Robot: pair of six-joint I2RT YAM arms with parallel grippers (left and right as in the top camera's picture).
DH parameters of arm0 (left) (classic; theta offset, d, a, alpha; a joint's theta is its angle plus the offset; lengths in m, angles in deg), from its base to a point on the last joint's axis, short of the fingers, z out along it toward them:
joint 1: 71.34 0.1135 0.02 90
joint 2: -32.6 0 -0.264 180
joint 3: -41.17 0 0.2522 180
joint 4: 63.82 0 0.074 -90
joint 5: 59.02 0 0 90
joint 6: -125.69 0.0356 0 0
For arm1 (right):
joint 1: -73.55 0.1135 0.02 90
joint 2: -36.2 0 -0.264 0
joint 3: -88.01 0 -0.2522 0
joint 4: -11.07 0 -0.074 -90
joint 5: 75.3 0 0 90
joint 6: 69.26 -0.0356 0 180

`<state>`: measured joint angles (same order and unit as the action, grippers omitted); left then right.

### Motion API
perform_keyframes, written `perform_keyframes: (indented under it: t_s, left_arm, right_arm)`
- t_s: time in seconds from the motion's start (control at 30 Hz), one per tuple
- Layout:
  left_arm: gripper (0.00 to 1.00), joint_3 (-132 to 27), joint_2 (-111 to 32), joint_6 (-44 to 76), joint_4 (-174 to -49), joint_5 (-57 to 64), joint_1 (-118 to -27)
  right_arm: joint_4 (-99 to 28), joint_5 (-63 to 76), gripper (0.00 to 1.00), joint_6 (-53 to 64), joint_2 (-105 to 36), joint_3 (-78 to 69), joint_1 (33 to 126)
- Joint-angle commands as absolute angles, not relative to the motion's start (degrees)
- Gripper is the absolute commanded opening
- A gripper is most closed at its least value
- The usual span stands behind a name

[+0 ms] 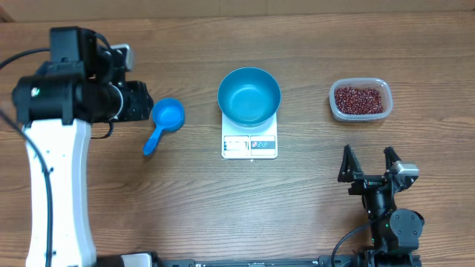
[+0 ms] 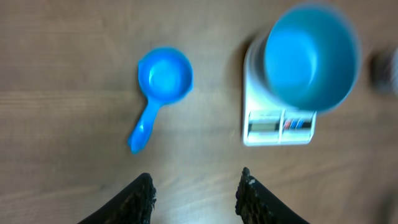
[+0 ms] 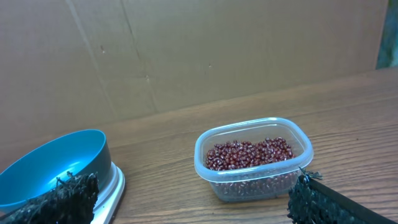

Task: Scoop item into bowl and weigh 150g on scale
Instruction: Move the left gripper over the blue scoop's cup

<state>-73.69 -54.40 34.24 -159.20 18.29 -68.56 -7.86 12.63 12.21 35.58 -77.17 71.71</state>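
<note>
The dark red-brown beans [image 1: 361, 99] lie in a clear plastic tub [image 3: 214, 177] at the right of the table. The bright blue bowl [image 1: 249, 95] stands empty on the white scale [image 1: 249, 145]. A small blue handled scoop [image 1: 165, 119] lies left of the scale. My left gripper [image 1: 142, 101] hovers just left of the scoop. In the left wrist view its fingers [image 2: 144, 193] stand apart with nothing between them, with the scoop [image 2: 163, 78], bowl [image 2: 311, 56] and scale [image 2: 277, 124] ahead. My right gripper [image 1: 367, 157] is open near the front edge, facing the beans [image 3: 249, 152].
A brown cardboard wall [image 3: 186, 50] rises behind the table. The left arm's white link [image 1: 56, 193] fills the left side. The right arm's base [image 1: 390, 226] sits at the front right. Bare wood [image 1: 223, 208] lies in front of the scale.
</note>
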Motion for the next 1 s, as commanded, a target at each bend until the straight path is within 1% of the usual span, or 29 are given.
perform_keyframes:
  t_s: [0.0,0.17,0.23,0.33,0.4,0.5,0.57,0.63,0.77,0.87,0.97]
  left_arm:
    - [0.5,-73.8,-58.1,39.9,-161.6,17.9,-68.0]
    - [0.59,-65.7,-60.4,40.8,-158.7,18.1,-68.0]
    - [0.7,-59.9,-60.4,40.9,-154.5,18.8,-68.0]
    - [0.71,-54.8,-60.4,40.9,-149.5,19.5,-68.0]
    - [0.71,-51.2,-60.4,41.0,-145.1,20.3,-68.0]
    - [0.7,-46.8,-60.9,41.3,-138.6,26.3,-68.0]
    - [0.69,-44.0,-61.6,41.3,-133.8,27.2,-68.0]
    - [0.64,-41.3,-63.2,43.7,-128.6,27.2,-68.0]
    - [0.56,-40.9,-66.5,46.7,-125.0,28.2,-68.0]
    - [0.56,-40.9,-68.0,47.0,-123.6,26.7,-68.0]
    - [0.53,-40.9,-70.3,47.3,-124.6,22.8,-68.2]
  right_arm:
    - [-7.5,13.4,1.0,12.2,36.1,-77.8,71.6]
    - [-7.5,13.4,1.0,12.2,36.1,-77.8,71.6]
    - [-7.5,13.4,1.0,12.2,36.1,-77.8,71.6]
    - [-7.5,13.4,1.0,12.2,36.1,-77.8,71.6]
    - [-7.5,13.4,1.0,12.2,36.1,-77.8,71.6]
    - [-7.5,13.4,1.0,12.2,36.1,-77.8,71.6]
    - [-7.5,13.4,1.0,12.2,36.1,-77.8,71.6]
    - [-7.5,13.4,1.0,12.2,36.1,-77.8,71.6]
    - [-7.5,13.4,1.0,12.2,36.1,-77.8,71.6]
    - [-7.5,13.4,1.0,12.2,36.1,-77.8,71.6]
    - [-7.5,13.4,1.0,12.2,36.1,-77.8,71.6]
